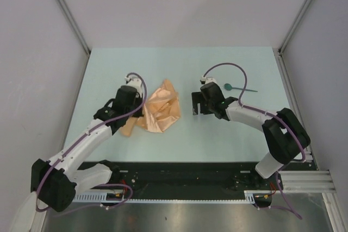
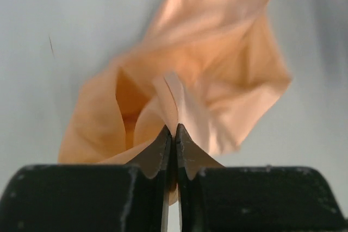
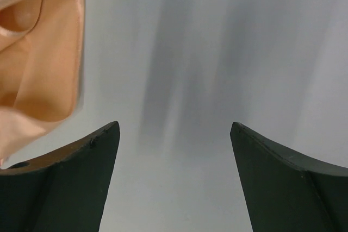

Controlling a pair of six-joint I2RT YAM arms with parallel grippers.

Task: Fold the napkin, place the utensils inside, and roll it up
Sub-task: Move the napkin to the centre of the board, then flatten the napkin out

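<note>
The peach-orange napkin (image 1: 160,110) lies crumpled on the pale table, left of centre. My left gripper (image 1: 140,110) is shut on a fold of the napkin (image 2: 179,91) at its left edge; the cloth bunches up ahead of the closed fingertips (image 2: 163,145). My right gripper (image 1: 196,107) is open and empty, a little to the right of the napkin, whose edge shows at the upper left of the right wrist view (image 3: 38,52). The dark teal spoon-like utensil (image 1: 237,87) lies on the table behind the right wrist, handle pointing right.
The pale mint table (image 1: 179,139) is bounded by grey walls at the back and both sides. A black rail (image 1: 185,175) and the arm bases run along the near edge.
</note>
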